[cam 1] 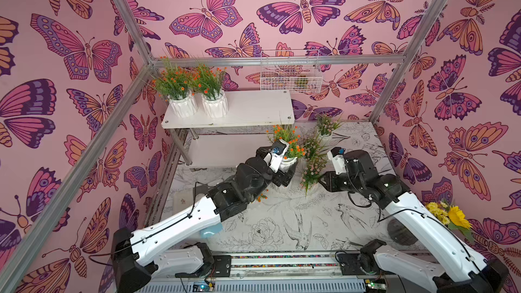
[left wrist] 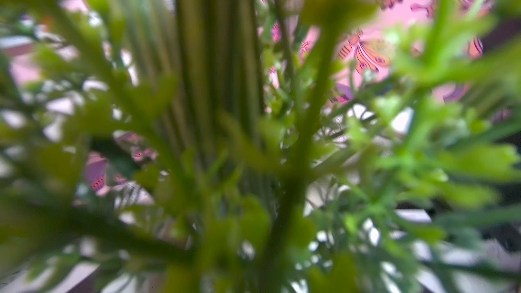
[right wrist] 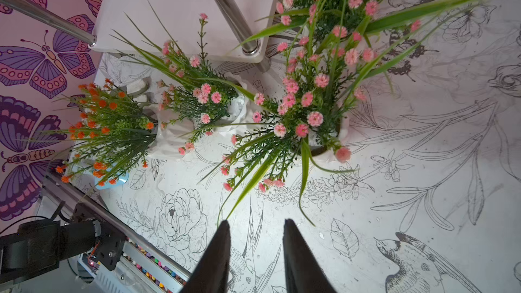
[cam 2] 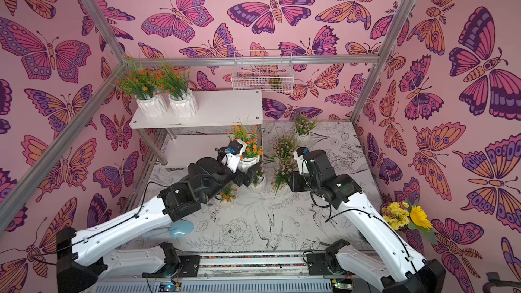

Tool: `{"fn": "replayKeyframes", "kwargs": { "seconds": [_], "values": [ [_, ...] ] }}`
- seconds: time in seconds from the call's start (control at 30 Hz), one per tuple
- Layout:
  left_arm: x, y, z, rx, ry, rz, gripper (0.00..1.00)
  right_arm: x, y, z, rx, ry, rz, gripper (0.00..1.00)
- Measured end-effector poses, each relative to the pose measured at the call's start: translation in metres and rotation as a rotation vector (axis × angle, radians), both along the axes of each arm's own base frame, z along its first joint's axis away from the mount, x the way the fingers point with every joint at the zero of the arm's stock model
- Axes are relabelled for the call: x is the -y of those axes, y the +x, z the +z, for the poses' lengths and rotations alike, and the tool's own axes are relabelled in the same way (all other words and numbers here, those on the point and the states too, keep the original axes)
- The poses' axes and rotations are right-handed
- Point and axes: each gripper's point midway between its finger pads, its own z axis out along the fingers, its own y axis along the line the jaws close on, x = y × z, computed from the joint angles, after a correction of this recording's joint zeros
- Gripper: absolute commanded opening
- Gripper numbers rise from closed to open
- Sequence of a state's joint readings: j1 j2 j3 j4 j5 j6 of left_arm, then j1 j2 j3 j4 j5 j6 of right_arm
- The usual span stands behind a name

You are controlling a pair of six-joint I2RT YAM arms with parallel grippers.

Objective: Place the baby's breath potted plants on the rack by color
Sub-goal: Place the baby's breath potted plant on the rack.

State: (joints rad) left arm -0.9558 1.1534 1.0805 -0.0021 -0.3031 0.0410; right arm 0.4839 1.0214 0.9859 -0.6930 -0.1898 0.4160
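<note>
orange potted plant between left fingers, near rack

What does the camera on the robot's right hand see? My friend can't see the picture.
The right gripper hangs open and empty over a white table drawn with birds and flowers. Ahead are pink-flowered plants in white pots, an orange-flowered plant, and the white rack with shiny legs.

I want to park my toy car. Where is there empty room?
The rack's top shelf is bare right of the two orange plants. Its lower shelf looks bare too. The table is open in front, near the rail. The middle is crowded: pink plants stand between the right hand and the left hand, which holds another orange plant.
</note>
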Motion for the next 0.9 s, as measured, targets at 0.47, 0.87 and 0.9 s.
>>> {"fn": "replayKeyframes", "kwargs": {
  "seconds": [0.47,0.87,0.9],
  "values": [
    [-0.024,0.054,0.065,0.044,-0.086,0.086,0.70,-0.003,-0.003,-0.012,-0.028,0.020,0.003,0.33],
    [-0.044,0.125,0.076,0.014,-0.111,0.246,0.70,-0.002,-0.010,-0.017,-0.038,0.038,0.004,0.33],
    [-0.045,0.130,0.075,0.013,-0.107,0.263,0.70,-0.002,-0.011,-0.017,-0.037,0.039,0.004,0.33]
  ]
}}
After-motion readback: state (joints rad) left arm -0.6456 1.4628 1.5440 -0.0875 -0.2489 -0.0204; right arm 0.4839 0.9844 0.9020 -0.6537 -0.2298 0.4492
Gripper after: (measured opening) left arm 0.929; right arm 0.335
